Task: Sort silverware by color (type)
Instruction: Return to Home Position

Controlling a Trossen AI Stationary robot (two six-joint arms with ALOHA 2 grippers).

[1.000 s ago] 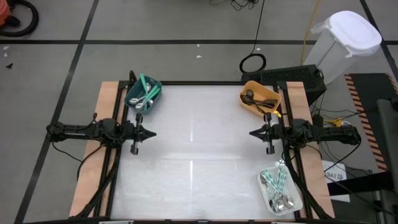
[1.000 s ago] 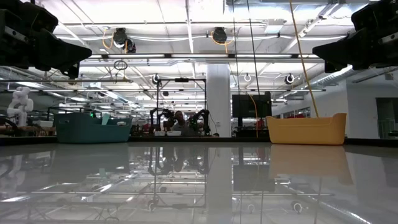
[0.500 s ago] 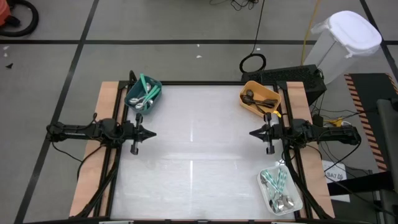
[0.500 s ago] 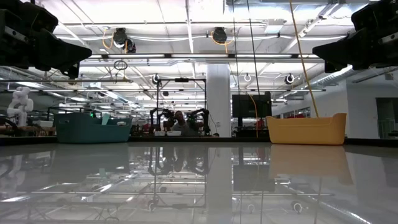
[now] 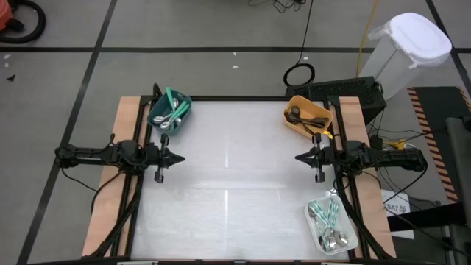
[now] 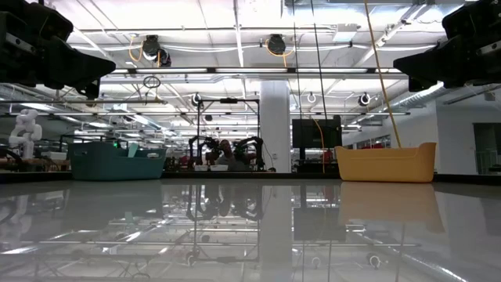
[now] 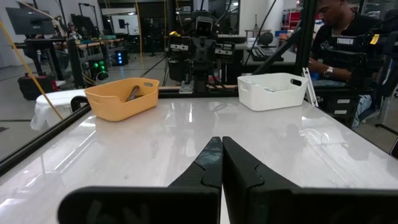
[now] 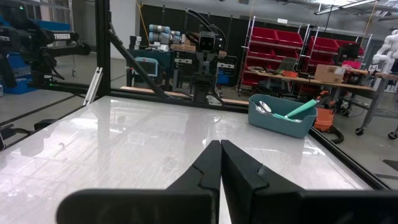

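The silverware lies in three bins. A teal bin (image 5: 170, 112) at the far left holds teal-handled and silver pieces. An orange bin (image 5: 307, 116) at the far right holds dark pieces. A white bin (image 5: 332, 224) at the near right holds teal-handled pieces and silver spoons (image 5: 335, 239). My left gripper (image 5: 181, 157) is shut at the table's left edge and points level toward the right. My right gripper (image 5: 297, 157) is shut at the right edge and points level toward the left. Neither holds anything.
The white glossy table top (image 5: 235, 177) lies between the two grippers. A black frame (image 5: 243, 98) runs along the table's far edge. A white lidded can (image 5: 408, 48) stands off the table at the far right. A person (image 7: 339, 37) sits beyond the table's right side.
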